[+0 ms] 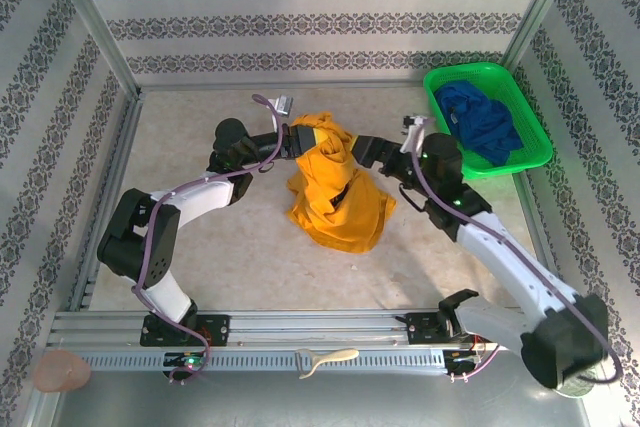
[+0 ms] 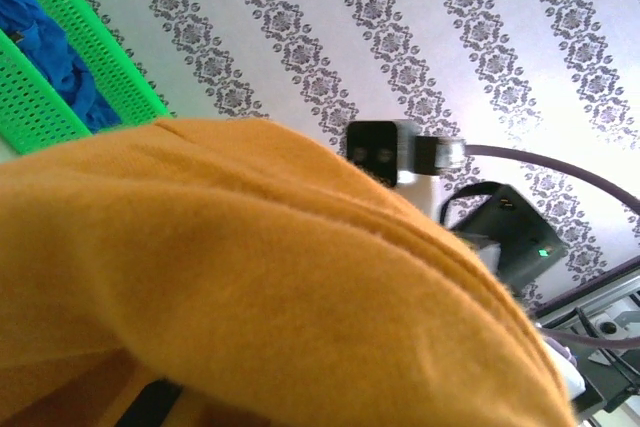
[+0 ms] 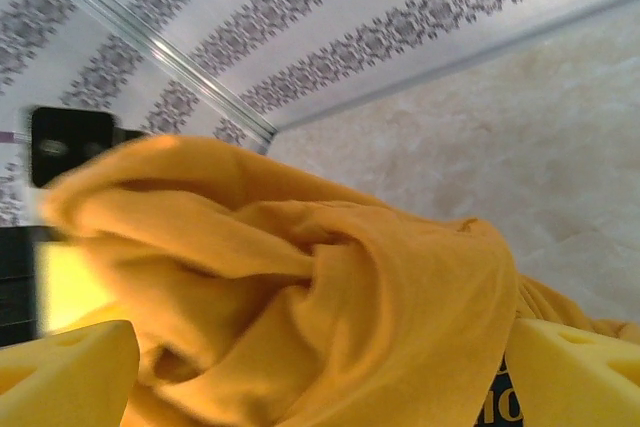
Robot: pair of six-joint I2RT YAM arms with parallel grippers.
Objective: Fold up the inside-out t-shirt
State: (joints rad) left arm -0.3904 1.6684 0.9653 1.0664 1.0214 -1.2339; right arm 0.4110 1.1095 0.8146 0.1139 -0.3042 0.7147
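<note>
The inside-out t-shirt [image 1: 335, 192] is a mustard-yellow heap at mid-table, its top corner lifted. My left gripper [image 1: 298, 139] is shut on that raised corner. In the left wrist view the t-shirt [image 2: 250, 287] drapes over the fingers and hides them. My right gripper [image 1: 366, 151] hovers just right of the lifted part, open. In the right wrist view its yellow pads [image 3: 65, 377] stand wide apart, with bunched folds of the t-shirt [image 3: 330, 287] loose between them. A bit of dark print [image 3: 497, 402] shows by the right pad.
A green basket [image 1: 530, 157] holding a deep-blue garment [image 1: 480, 122] stands at the back right, close behind the right arm. Patterned walls enclose the table on three sides. A metal rail [image 1: 320, 327] runs along the near edge.
</note>
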